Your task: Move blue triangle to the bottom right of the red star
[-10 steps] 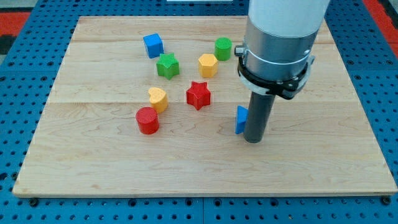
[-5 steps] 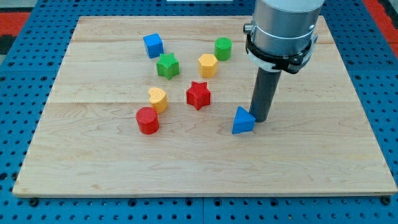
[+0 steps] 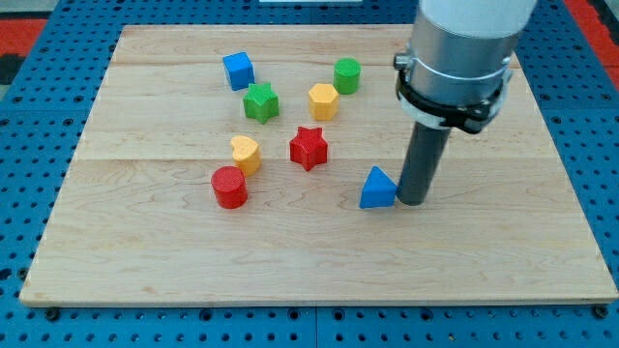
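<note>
Now, lacking any jaws to open or close, we are resting my tip [image 3: 412, 201] against the blue triangle [image 3: 377, 188], which is sitting toward the surface's [image 3: 309, 271] bottom-right corner from the red star [image 3: 309, 147].

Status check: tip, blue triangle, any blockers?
My tip against the blue triangle's right side. Triangle sits bottom right of the red star. Nothing between them.

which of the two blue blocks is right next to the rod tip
The blue triangle, at the view's lower middle: my tip sits right at its right side. The blue cube lies far off, near the view's top left.
</note>
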Robot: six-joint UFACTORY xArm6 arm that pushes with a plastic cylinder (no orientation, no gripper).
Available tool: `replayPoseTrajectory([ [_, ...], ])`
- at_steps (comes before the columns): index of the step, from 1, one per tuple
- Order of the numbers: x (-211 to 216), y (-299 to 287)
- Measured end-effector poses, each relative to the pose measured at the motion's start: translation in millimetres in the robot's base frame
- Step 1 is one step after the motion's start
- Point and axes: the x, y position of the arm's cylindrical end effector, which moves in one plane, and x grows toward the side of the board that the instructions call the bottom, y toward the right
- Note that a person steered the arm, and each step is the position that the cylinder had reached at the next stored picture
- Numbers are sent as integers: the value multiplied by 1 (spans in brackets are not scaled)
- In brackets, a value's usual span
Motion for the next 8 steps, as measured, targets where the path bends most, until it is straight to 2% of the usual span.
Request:
replayPoseTrajectory([
  [2,-35,-45],
  [3,-40,-42],
  [4,-29,18],
  [5,-4,44],
  [6,39,26],
  [8,47,-12],
])
